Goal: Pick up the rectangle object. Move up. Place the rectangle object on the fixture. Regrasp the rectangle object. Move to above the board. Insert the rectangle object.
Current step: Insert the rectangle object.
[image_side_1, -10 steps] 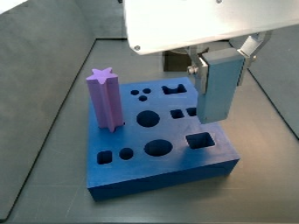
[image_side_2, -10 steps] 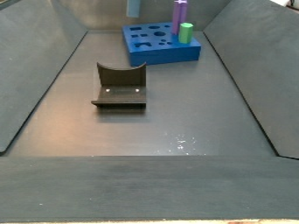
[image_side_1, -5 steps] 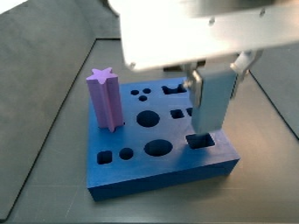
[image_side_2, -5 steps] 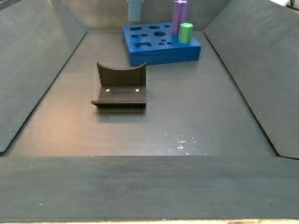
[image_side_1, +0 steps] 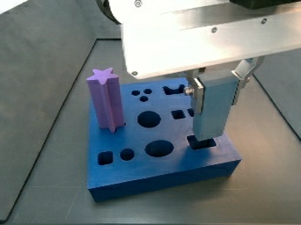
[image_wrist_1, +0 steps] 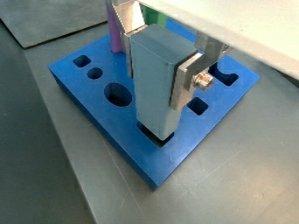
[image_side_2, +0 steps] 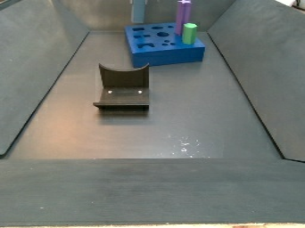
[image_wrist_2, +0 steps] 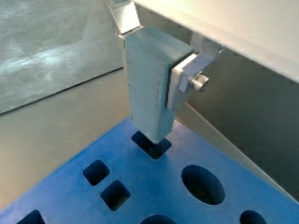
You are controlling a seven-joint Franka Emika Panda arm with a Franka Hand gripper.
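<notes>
The gripper [image_side_1: 219,83] is shut on the rectangle object [image_side_1: 212,110], a grey-blue bar held upright over the blue board [image_side_1: 165,169]. The bar's lower end hangs just above a rectangular hole at the board's near right corner. Both wrist views show the bar [image_wrist_1: 156,83] [image_wrist_2: 149,87] clamped between the silver fingers [image_wrist_1: 191,74], with its foot at the dark hole [image_wrist_2: 149,146]. The board's surface [image_wrist_1: 152,166] [image_wrist_2: 140,197] lies below. The fixture [image_side_2: 121,87] stands empty on the floor, well away from the board [image_side_2: 167,46].
A purple star-topped post [image_side_1: 106,98] stands in the board's left side; it also shows in a side view [image_side_2: 184,13] beside a green hexagonal prism [image_side_2: 190,34]. Several other cut-out holes are open. Dark sloping walls [image_side_2: 36,80] enclose the floor.
The gripper has come down with the bar. The bar's lower end has dropped to just above the rectangular hole.
</notes>
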